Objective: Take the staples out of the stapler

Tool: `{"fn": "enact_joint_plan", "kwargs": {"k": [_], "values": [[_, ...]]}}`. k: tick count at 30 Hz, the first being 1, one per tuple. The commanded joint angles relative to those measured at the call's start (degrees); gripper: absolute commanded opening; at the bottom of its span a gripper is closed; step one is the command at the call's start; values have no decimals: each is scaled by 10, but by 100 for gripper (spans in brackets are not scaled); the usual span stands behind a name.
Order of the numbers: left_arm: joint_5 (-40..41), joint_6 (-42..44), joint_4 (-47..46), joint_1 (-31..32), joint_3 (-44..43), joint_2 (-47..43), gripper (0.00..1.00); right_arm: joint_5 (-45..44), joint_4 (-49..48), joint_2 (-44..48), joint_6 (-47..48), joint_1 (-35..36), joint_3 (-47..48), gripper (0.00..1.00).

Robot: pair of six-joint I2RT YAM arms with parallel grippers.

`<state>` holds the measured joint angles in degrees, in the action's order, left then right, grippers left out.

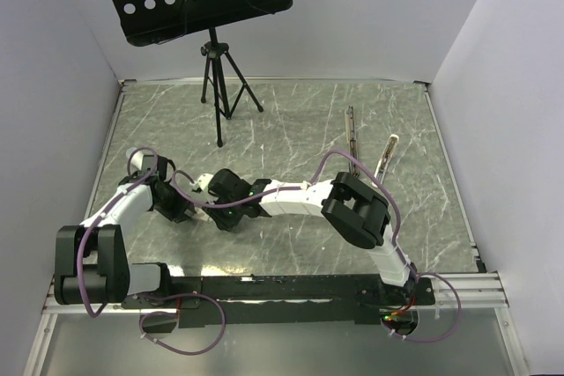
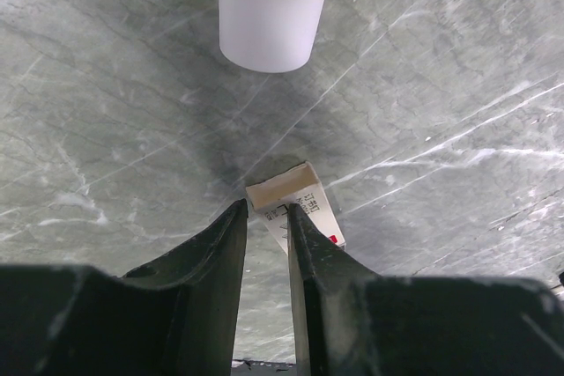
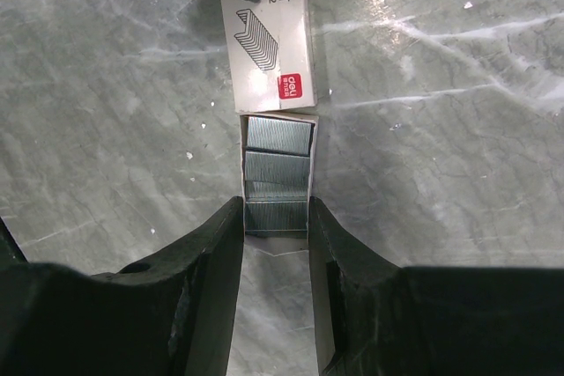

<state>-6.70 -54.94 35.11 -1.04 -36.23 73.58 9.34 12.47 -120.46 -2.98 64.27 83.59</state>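
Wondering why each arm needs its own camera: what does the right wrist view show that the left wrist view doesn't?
Right wrist only: staple strips in the pulled-out tray, between the fingers of the right end effector, and the drawing printed on the staple box. Left wrist only: a white cylinder and that box's tan end. Both: the box's sleeve with its red logo, on the marble table.

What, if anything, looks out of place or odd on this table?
The staple box is pulled open: its tray of staples juts out of it, between the right gripper's fingers. At the far right, the stapler lies opened wide.
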Motion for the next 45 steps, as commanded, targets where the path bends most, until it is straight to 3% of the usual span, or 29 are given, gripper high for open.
{"fn": "enact_joint_plan", "kwargs": {"k": [1,45], "values": [[-2,1,7,2,0,-11,31,-21,-10,-9,-7,4,14,36],[7,0,3,2,-4,-12,31,-86,-23,26,-39,-3,-33,36]]}}
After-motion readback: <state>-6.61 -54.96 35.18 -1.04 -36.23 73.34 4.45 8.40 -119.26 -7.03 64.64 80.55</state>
